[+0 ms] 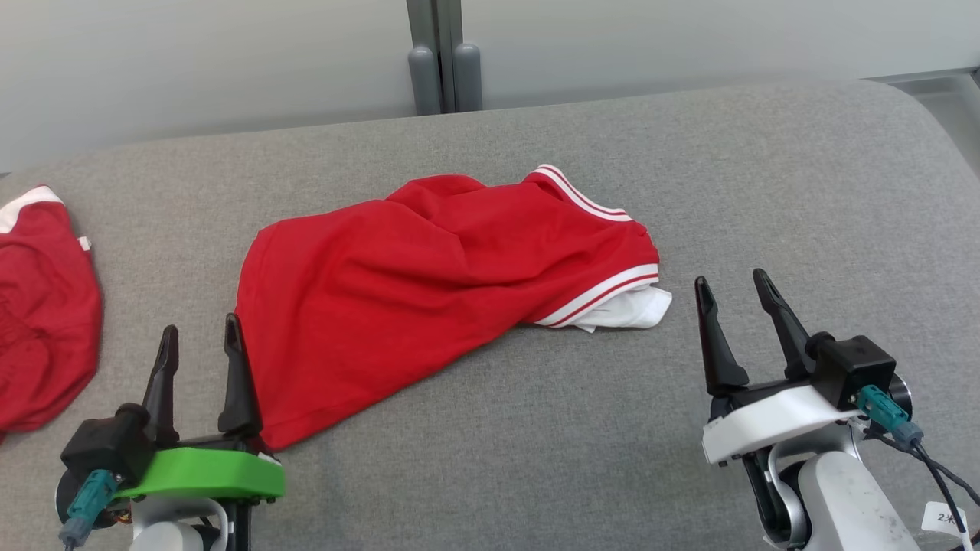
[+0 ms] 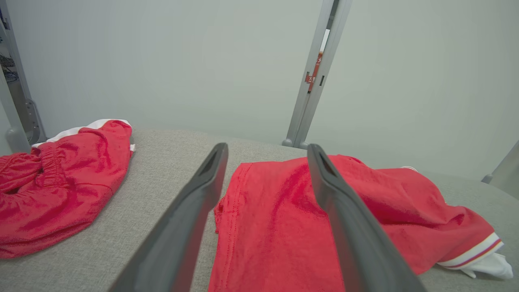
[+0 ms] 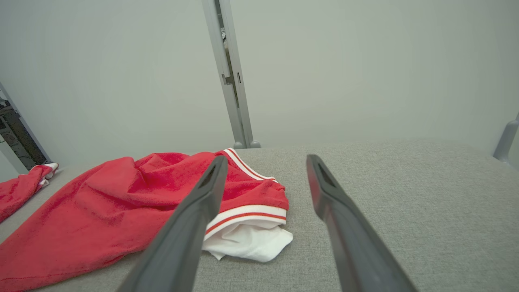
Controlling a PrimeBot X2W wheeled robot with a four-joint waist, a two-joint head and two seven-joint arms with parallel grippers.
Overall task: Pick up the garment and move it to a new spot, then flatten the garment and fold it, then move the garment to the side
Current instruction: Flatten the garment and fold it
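The garment [image 1: 429,291] is a red shirt with white and red striped trim and a white inner layer, lying loosely bunched in the middle of the grey table [image 1: 766,191]. My left gripper [image 1: 200,337] stands open at the lower left, just by the garment's near left hem, nothing between its fingers. In the left wrist view the left gripper [image 2: 267,151] frames the garment [image 2: 284,227] hem. My right gripper [image 1: 732,286] is open to the right of the striped cuff, apart from it. The right wrist view shows the right gripper [image 3: 265,160] and the garment [image 3: 121,207] at its left.
A second red garment [image 1: 42,306] with white trim lies at the table's far left edge, also seen as the second red garment [image 2: 52,186] in the left wrist view. A grey post [image 1: 444,61] stands behind the table against a pale wall. Bare grey surface lies to the right.
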